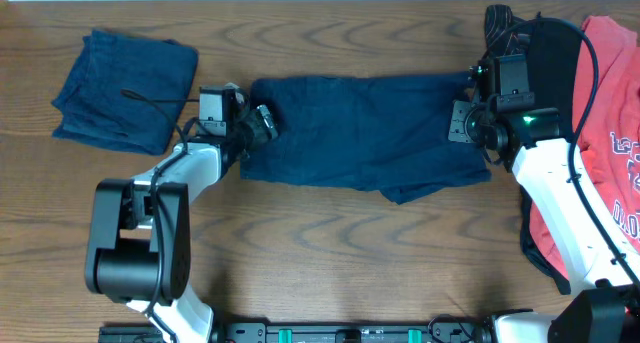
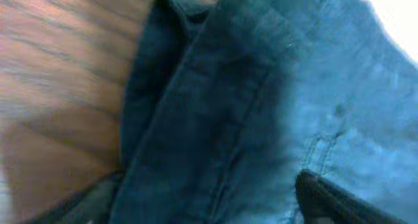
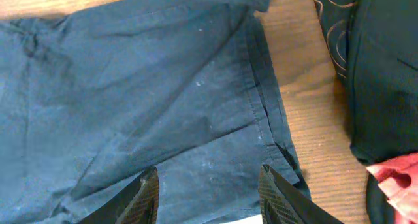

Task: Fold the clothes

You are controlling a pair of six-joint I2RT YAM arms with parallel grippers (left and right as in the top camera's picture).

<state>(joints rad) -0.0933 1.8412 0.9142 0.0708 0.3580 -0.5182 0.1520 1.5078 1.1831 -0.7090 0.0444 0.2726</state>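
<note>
A dark navy garment lies spread flat across the middle of the table. My left gripper is at its left edge. In the left wrist view the jaws are wide apart and very close to the hemmed navy cloth, which lies between them. My right gripper hovers over the garment's right end. In the right wrist view its fingers are open above the navy cloth, close to the right hem, and hold nothing.
A folded navy garment lies at the back left. A red printed garment and a black garment are piled at the right, next to the right arm. Bare wood runs along the front.
</note>
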